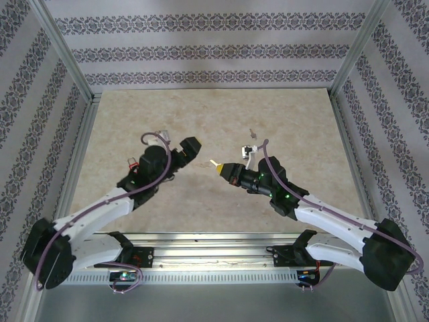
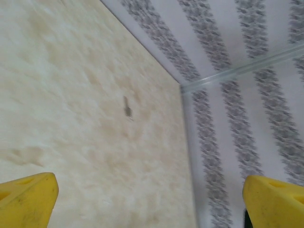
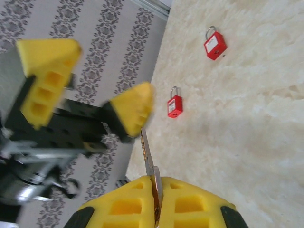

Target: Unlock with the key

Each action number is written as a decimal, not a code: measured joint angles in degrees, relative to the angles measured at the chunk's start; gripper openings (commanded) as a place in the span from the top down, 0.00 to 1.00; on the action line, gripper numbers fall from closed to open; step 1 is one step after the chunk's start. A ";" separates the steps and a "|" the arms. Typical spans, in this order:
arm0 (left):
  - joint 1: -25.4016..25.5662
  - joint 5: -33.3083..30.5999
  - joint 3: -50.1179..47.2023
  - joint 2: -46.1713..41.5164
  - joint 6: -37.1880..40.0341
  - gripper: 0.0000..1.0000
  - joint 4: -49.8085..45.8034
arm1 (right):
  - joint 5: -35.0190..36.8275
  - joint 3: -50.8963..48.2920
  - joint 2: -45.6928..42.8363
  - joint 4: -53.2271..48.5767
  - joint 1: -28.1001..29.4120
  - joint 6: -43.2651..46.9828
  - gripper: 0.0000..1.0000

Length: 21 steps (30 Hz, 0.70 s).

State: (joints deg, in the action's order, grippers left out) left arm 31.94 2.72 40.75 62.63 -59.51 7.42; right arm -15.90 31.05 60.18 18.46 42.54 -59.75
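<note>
Right pincer point(image 3: 156, 192) is closed narrow on the thin silver metal key point(image 3: 148, 152), whose blade juts forward between the yellow pads. Left pincer point(image 3: 90, 80) is spread wide and empty, just beside the key's tip; contact cannot be told.

On the beige marbled worktop point(image 3: 247, 142) lie the nearer small red padlock point(image 3: 175, 105) and the farther small red padlock point(image 3: 215, 45). Both shackles look shut, and both are well apart from the key. A small dark object point(image 2: 127, 107) lies alone, too blurred to identify.

Status: key gripped. No padlock held or steadied. Insertion and turn not yet done, so this is an early stage.
</note>
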 measured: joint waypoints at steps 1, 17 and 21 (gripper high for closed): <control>-2.58 -0.24 2.14 -0.57 2.91 0.01 -6.03 | 0.26 0.35 -0.02 -1.44 0.11 0.68 1.00; -31.39 -1.18 8.55 15.30 27.87 0.08 -41.13 | 1.66 0.26 -0.96 -10.58 0.11 4.26 1.00; -33.33 -0.92 10.82 21.07 29.18 0.13 -40.79 | 2.16 -1.27 -2.91 -10.58 0.11 4.24 1.00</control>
State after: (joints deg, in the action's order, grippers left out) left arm -1.39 1.80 51.57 83.70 -30.33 -33.36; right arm -13.74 29.78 57.28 7.88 42.65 -55.51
